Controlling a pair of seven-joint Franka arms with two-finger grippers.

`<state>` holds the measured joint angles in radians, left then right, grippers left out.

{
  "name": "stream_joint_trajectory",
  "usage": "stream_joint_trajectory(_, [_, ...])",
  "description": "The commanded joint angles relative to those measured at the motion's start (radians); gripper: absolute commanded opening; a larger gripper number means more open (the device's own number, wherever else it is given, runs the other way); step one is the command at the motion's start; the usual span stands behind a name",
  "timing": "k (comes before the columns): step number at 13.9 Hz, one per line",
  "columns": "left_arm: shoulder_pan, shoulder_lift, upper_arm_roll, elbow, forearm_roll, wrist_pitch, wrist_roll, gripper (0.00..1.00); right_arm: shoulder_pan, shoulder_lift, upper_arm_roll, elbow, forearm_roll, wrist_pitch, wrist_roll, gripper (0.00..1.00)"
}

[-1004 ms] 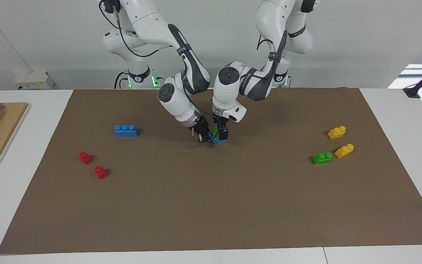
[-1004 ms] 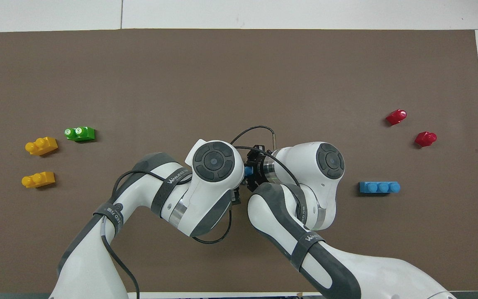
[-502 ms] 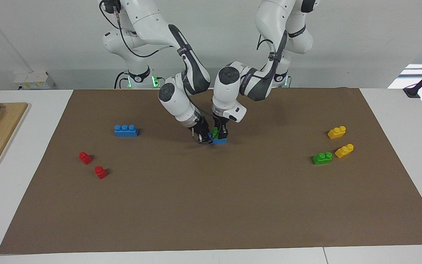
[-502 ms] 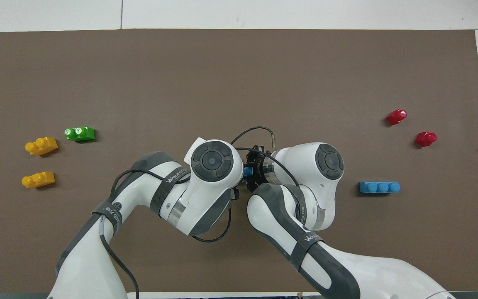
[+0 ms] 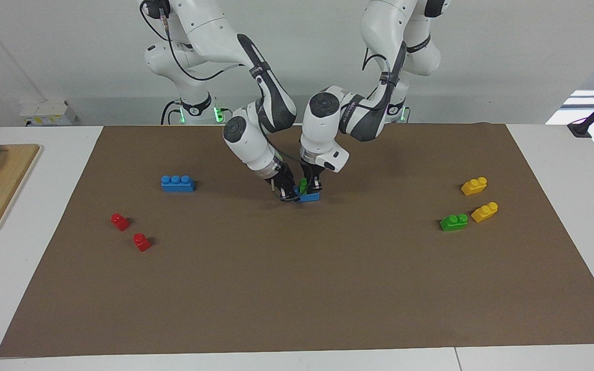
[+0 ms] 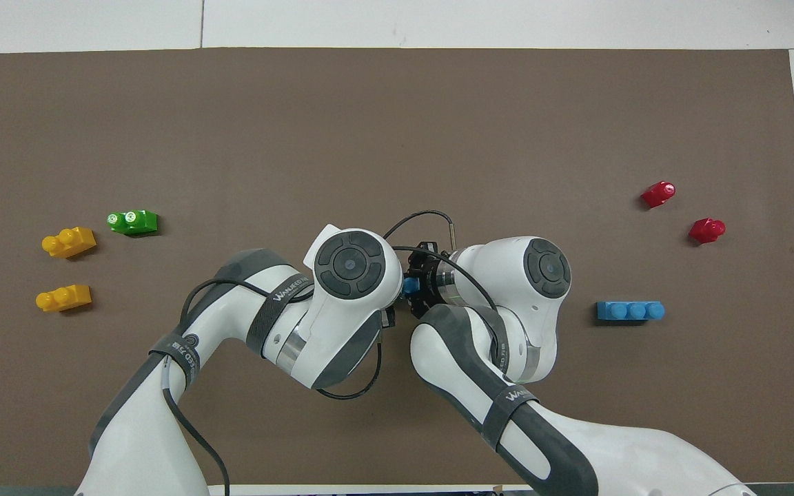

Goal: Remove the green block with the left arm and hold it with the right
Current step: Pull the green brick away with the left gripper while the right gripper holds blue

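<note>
At the centre of the facing frame, on the brown paper mat (image 5: 297,288), the small bright green plastic two-stud block (image 5: 303,184) sits atop a blue plastic brick (image 5: 309,196). The left gripper (image 5: 311,184) is closing on the green block from above. The right gripper (image 5: 289,192), fingers closed, grasps the blue brick's end. The overhead frame shows "WANJEED" lettering on both arm bands. A second green brick (image 5: 454,222) lies at right beside two yellow bricks (image 5: 474,186).
</note>
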<state>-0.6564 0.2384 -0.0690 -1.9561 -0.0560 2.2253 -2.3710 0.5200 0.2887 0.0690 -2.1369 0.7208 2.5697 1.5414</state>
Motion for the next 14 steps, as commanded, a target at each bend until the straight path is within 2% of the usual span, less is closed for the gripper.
stream_joint_trajectory(1, [0.026,-0.095,0.005,0.002,0.005,-0.097,0.058,0.07,0.002,0.009,0.0,-0.006,0.028,0.026,-0.035,0.0])
stream_joint_trajectory(6, [0.107,-0.233,0.003,-0.006,0.004,-0.289,0.273,0.06,-0.002,0.004,0.0,0.009,0.025,0.0,-0.037,0.0])
stream_joint_trajectory(8, [0.171,-0.31,0.002,-0.036,0.001,-0.361,0.433,0.05,-0.017,-0.013,-0.006,0.053,0.023,-0.076,-0.034,0.0])
stream_joint_trajectory(10, [0.242,-0.367,0.002,-0.064,-0.004,-0.426,0.618,0.04,-0.081,-0.037,-0.009,0.107,0.005,-0.184,-0.037,0.0])
stream_joint_trajectory(12, [0.294,-0.39,0.005,-0.078,-0.002,-0.493,0.841,0.04,-0.132,-0.094,-0.011,0.11,-0.033,-0.224,-0.056,0.0])
stream_joint_trajectory(14, [0.357,-0.396,0.005,-0.081,-0.002,-0.527,1.054,0.04,-0.236,-0.135,-0.011,0.115,-0.061,-0.311,-0.072,0.0])
